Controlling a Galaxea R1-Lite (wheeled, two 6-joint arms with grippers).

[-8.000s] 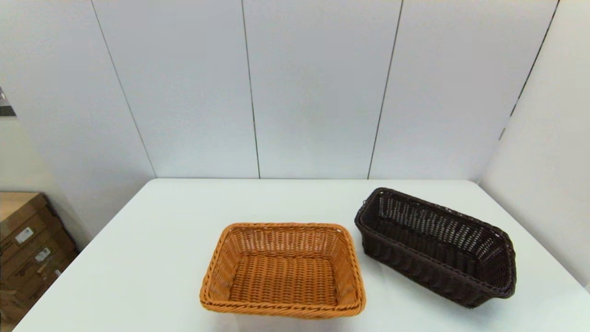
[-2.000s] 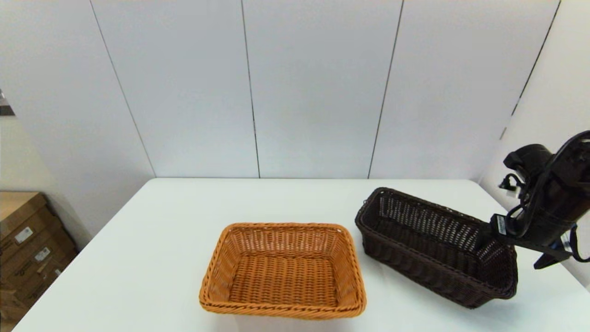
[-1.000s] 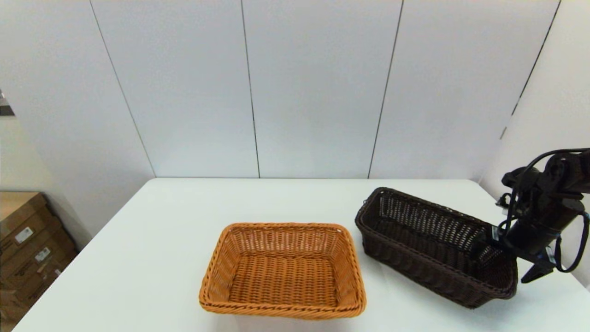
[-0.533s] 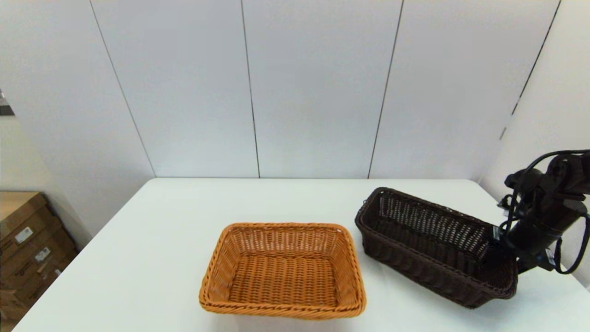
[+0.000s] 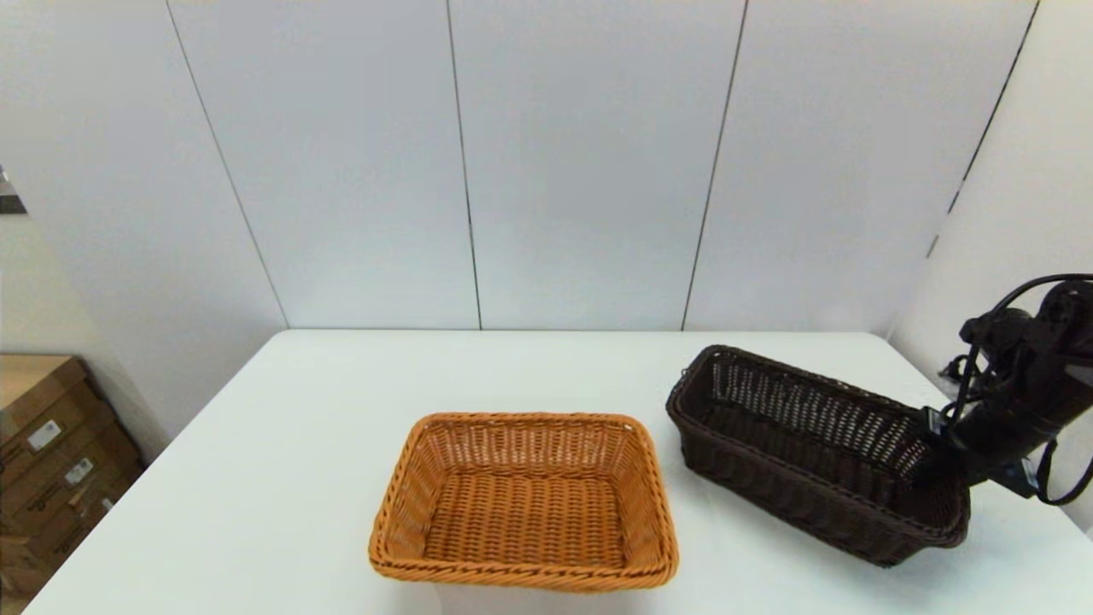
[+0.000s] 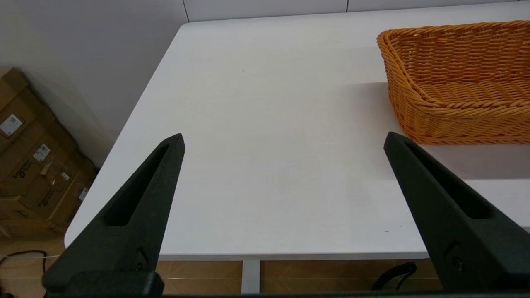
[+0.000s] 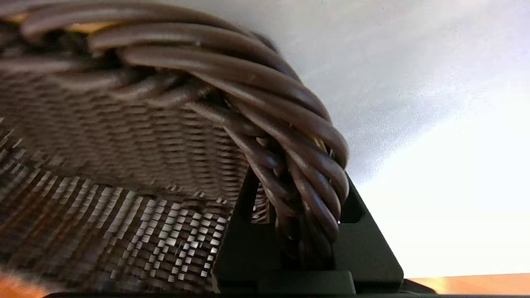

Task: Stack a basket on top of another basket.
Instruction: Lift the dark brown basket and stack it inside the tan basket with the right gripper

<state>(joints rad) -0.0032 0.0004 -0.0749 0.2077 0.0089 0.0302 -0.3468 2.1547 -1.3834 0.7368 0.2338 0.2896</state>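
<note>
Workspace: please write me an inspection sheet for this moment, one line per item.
Surface: white table, bare apart from the two baskets.
Job's things: dark brown basket on the table's right side; orange basket near the middle front, apart from it. Not yet stacked.
Clutter: nothing seen.
Grippers: right gripper shut on the dark basket's braided rim at its right end; left gripper open, parked off the table's near left edge.
Cables: black cables looped on the right arm.
Surroundings: grey wall panels; cardboard boxes on the floor, left.

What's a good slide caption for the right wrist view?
Right hand clamped on the dark basket's braided rim, one finger inside the wall, one outside.
</note>
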